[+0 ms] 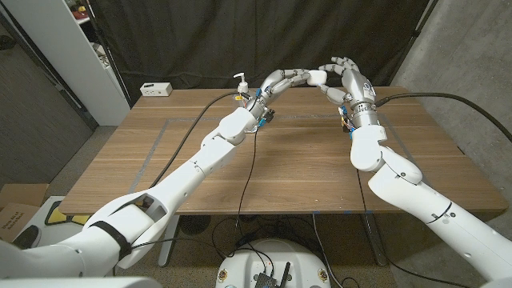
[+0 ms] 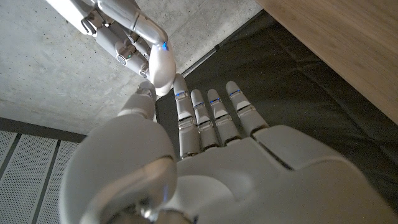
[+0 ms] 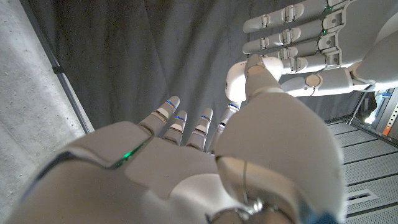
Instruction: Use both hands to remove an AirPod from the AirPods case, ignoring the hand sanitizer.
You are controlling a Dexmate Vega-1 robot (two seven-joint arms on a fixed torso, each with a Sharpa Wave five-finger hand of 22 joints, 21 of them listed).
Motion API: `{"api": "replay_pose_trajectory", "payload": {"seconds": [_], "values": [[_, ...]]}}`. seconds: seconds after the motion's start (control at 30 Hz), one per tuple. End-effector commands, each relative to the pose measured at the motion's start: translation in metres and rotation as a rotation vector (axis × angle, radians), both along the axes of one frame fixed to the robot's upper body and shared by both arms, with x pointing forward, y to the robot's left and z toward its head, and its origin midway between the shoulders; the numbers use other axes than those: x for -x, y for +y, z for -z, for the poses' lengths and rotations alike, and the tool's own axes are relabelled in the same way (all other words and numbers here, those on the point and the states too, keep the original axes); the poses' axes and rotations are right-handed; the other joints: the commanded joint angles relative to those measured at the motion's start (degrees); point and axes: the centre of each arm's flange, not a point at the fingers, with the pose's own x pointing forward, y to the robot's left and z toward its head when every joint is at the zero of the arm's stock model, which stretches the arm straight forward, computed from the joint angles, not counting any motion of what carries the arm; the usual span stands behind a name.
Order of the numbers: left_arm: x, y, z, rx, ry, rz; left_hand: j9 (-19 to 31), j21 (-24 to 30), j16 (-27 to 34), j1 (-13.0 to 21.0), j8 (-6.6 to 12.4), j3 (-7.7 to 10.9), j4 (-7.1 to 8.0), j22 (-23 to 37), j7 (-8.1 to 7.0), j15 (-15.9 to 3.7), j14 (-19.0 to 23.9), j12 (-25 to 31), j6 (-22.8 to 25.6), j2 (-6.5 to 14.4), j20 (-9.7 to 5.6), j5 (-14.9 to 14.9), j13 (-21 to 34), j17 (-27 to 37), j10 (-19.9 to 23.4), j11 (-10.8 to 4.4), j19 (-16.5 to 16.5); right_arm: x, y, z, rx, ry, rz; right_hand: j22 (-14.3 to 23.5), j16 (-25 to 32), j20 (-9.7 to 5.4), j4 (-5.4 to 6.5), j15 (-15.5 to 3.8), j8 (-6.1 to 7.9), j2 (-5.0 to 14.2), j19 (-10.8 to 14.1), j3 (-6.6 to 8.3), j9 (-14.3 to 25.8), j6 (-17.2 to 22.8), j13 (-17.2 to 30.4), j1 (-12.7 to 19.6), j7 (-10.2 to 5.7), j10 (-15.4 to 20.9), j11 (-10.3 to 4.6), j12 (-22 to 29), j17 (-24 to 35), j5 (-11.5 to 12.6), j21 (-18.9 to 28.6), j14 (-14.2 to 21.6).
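Observation:
The white AirPods case (image 1: pixel 318 77) is up in the air above the table's far edge, between my two hands. My left hand (image 1: pixel 284 80) reaches out with its fingers nearly straight and pinches the case (image 2: pixel 163 65) between thumb and a fingertip. My right hand (image 1: pixel 350 78) comes from the other side, its thumb (image 3: pixel 260 73) pressed on the case (image 3: pixel 235 79) and most of its fingers (image 2: pixel 127 37) held clear of it. Whether the lid is open is hidden, and no AirPod can be made out.
A hand sanitizer pump bottle (image 1: pixel 240 85) stands at the far edge of the wooden table (image 1: pixel 264 168), just behind my left wrist. A white box (image 1: pixel 157 89) lies at the far left corner. Dark curtain hangs behind the table.

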Motion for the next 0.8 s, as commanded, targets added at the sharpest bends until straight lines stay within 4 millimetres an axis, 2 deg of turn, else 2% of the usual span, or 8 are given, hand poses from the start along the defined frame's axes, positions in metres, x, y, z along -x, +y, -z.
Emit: {"api": "replay_pose_trajectory", "payload": {"seconds": [0.03, 0.17, 0.23, 0.27, 0.4, 0.47, 0.7, 0.8], "values": [[-0.006, -0.001, 0.002, -0.021, 0.041, -0.011, 0.6, 0.1, -0.4, 0.8, 0.52, -0.09, -0.35, 0.1, 0.17, -1.02, -0.1, 0.2, 0.8, -0.6, -0.06, 0.2, 0.1, 0.1, -0.1, -0.17, 0.1, -0.001, 0.003, -0.001, 0.006, -0.005, -0.010, 0.0, 0.0, -0.21, 0.01, -7.51, 0.05, 0.55, 0.2, -0.20, 0.7, 3.2, 0.3, 0.2, -0.50, 0.7, -0.13, -0.1, 0.1, 0.4, -0.1, 0.3], [-0.006, -0.003, 0.002, -0.027, 0.047, -0.026, 1.3, 0.0, -0.3, 3.1, 0.94, 0.33, -0.89, 0.2, -0.21, -1.27, -0.2, 0.2, 1.8, -0.2, -0.03, 0.3, 0.1, 0.2, -0.1, -0.60, -0.2, -0.001, 0.003, -0.001, 0.008, -0.006, -0.015, 0.0, -0.1, -0.21, 0.05, -7.56, -0.06, 0.58, 0.2, -0.29, 0.7, 3.3, 0.3, 0.2, -0.52, 0.7, 0.08, -0.1, 0.1, 0.4, -0.1, 0.4], [-0.007, -0.005, 0.002, -0.032, 0.055, -0.022, 1.5, 0.1, -0.2, 4.1, 1.22, 0.25, -1.21, 0.2, -0.71, -1.94, 0.0, 0.3, 2.5, -0.7, -0.49, 0.3, 0.1, 0.1, 0.3, -1.33, 0.0, -0.001, 0.003, -0.001, 0.011, -0.010, -0.017, 0.0, -0.1, -0.19, 0.06, -7.58, -0.07, 0.58, 0.2, -0.33, 0.7, 3.4, 0.3, 0.3, -0.46, 0.7, -0.06, -0.2, 0.1, 0.4, -0.1, 0.4], [-0.008, -0.005, 0.002, -0.036, 0.057, -0.017, 1.6, 0.1, -0.2, 4.3, 1.05, 0.14, -1.20, 0.2, -0.57, -1.89, 0.0, 0.2, 2.1, -0.9, -0.50, 0.2, 0.1, 0.1, 0.1, -1.21, -0.1, -0.001, 0.003, 0.000, 0.010, -0.012, -0.018, 0.0, -0.1, -0.21, 0.06, -7.55, -0.10, 0.59, 0.3, -0.35, 0.7, 3.4, 0.3, 0.3, -0.51, 0.7, -0.02, -0.2, 0.1, 0.4, -0.1, 0.4], [-0.008, -0.008, 0.001, -0.055, 0.056, -0.010, 1.9, -0.1, -0.3, 2.7, 0.68, -1.86, 0.05, 0.2, -0.51, -1.76, -0.8, -0.2, 1.7, -3.0, -0.71, 0.1, 0.1, 0.4, -0.6, -0.91, -0.6, -0.002, 0.002, 0.000, 0.013, -0.010, -0.023, 0.0, -0.1, -0.23, 0.08, -7.56, -0.19, 0.63, 0.3, -0.42, 0.7, 3.4, 0.3, 0.3, -0.53, 0.8, -0.01, -0.2, 0.1, 0.4, -0.1, 0.4], [-0.007, -0.009, 0.001, -0.054, 0.053, -0.007, 1.9, -0.1, -0.3, 2.6, 0.54, -2.13, 0.10, 0.2, -0.56, -1.82, -0.8, -0.2, 1.6, -3.3, -0.73, 0.2, 0.1, 0.4, -0.6, -0.98, -0.6, -0.002, 0.001, 0.000, 0.012, -0.011, -0.024, 0.0, -0.1, -0.23, 0.09, -7.55, -0.22, 0.65, 0.3, -0.44, 0.7, 3.5, 0.3, 0.3, -0.48, 0.8, 0.02, -0.2, 0.1, 0.4, -0.1, 0.4], [-0.008, -0.014, -0.001, -0.085, 0.049, 0.035, 1.9, -0.1, -0.3, 4.3, 0.21, -1.79, -0.26, 0.3, -1.02, -2.00, -1.3, -0.3, 1.6, -2.5, -0.58, 0.5, 0.1, 0.5, -0.8, -1.39, -1.0, -0.003, -0.001, 0.001, 0.012, -0.007, -0.032, 0.0, -0.2, -0.25, 0.13, -7.57, -0.33, 0.69, 0.3, -0.57, 0.7, 3.7, 0.3, 0.3, -0.47, 0.9, -0.04, -0.3, 0.1, 0.4, -0.2, 0.4], [-0.008, -0.016, -0.002, -0.086, 0.039, 0.035, 1.7, -0.3, -0.4, 4.7, -0.07, -1.81, -0.15, 0.3, -0.77, -1.86, -1.9, -0.4, 1.5, -2.1, -0.38, 0.6, 0.1, 0.6, -1.0, -1.19, -1.4, -0.003, -0.001, 0.001, 0.014, -0.006, -0.034, 0.0, -0.3, -0.19, 0.16, -7.56, -0.44, 0.71, 0.3, -0.65, 0.7, 3.7, 0.3, 0.4, -0.44, 0.9, 0.31, -0.4, 0.1, 0.4, -0.2, 0.5]]}}
